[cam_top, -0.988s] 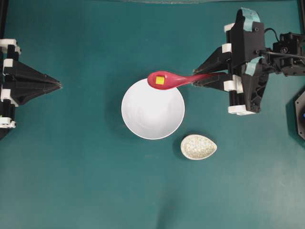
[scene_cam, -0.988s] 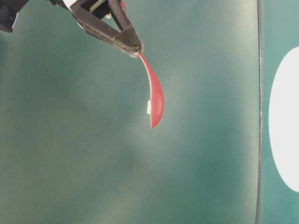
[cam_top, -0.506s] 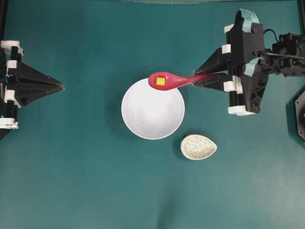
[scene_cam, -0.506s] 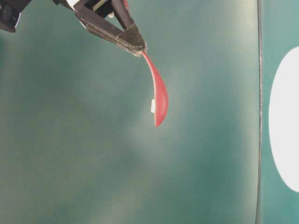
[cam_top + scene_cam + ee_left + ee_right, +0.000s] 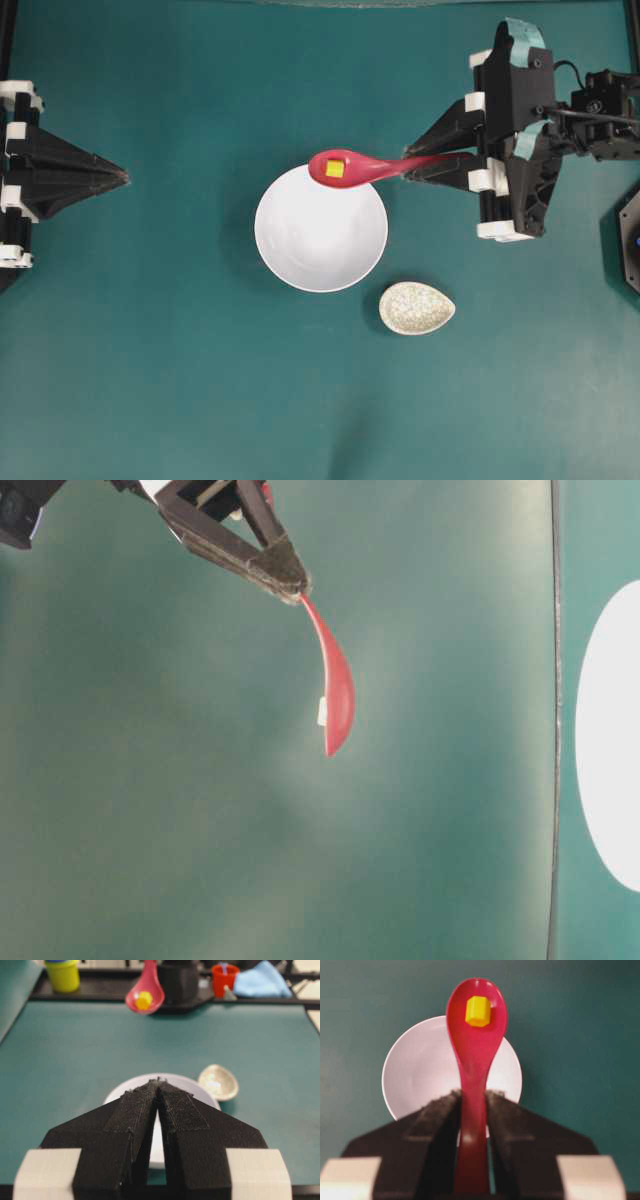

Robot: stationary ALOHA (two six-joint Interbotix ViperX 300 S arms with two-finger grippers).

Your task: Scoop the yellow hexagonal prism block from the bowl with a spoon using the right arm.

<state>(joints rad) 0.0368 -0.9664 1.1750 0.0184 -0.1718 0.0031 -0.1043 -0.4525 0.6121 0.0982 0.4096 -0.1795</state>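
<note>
The right claw (image 5: 474, 1110) squeezes the handle of the red spoon (image 5: 476, 1045) between its two black fingers (image 5: 437, 1125). The handle fills the gap, so the claw is partly open but tight on it. The spoon sticks straight out from the claw, up in the air. In its scoop sits the little yellow block (image 5: 478, 1011), bright with flat sides. From above, the scoop hangs over the top edge of the white bowl (image 5: 320, 235). A small speckled dish (image 5: 416, 307) sits near the bowl. The left claw (image 5: 159, 1091) is far off at the left, pressed closed with nothing in it.
</note>
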